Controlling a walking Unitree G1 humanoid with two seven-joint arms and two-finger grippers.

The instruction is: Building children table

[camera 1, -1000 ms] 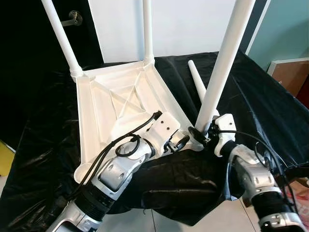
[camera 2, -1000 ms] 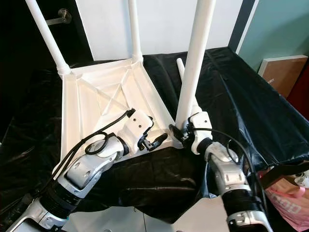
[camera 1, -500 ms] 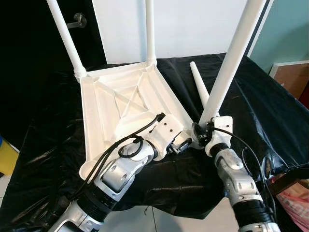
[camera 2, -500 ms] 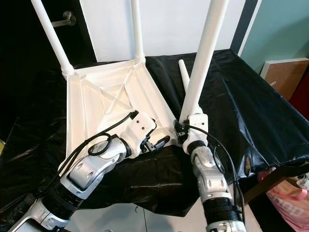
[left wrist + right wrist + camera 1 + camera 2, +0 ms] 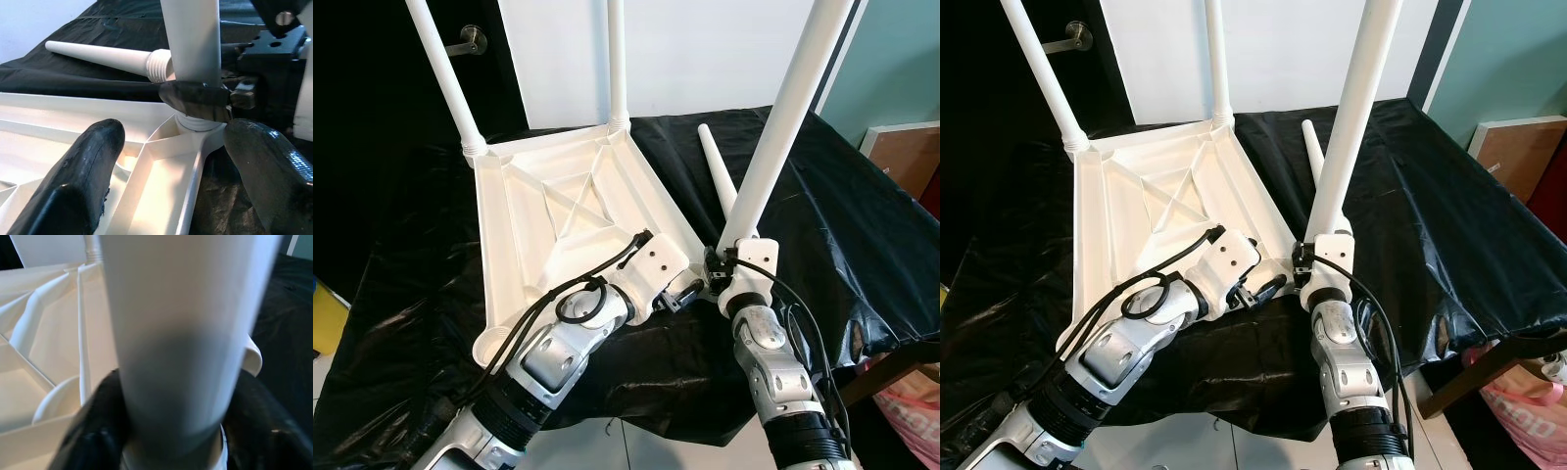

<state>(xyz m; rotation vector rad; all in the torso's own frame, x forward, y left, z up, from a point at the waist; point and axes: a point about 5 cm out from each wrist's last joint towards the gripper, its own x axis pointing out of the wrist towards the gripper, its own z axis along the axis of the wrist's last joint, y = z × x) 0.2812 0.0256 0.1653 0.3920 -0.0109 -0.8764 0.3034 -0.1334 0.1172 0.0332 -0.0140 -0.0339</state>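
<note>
Lying upside down on a black sheet, the white tabletop shows its ribbed underside. Two legs stand upright in its far corners: a far-left leg and a far-right leg. A third leg rises, leaning a little to the right, from the near right corner socket. A loose leg lies flat on the sheet just beyond that corner (its threaded end shows in the left wrist view, close behind the third leg).

The right gripper pinches the third leg at its base, just above the socket, a black finger on each side of the white tube. The left gripper sits at the tabletop's near right edge beside that socket, fingers spread apart, one over the ribbed underside and the other past the rim over the sheet, holding nothing.

Behind the sheet stand a white wall, a dark door with a metal handle, and at right a teal wall.
</note>
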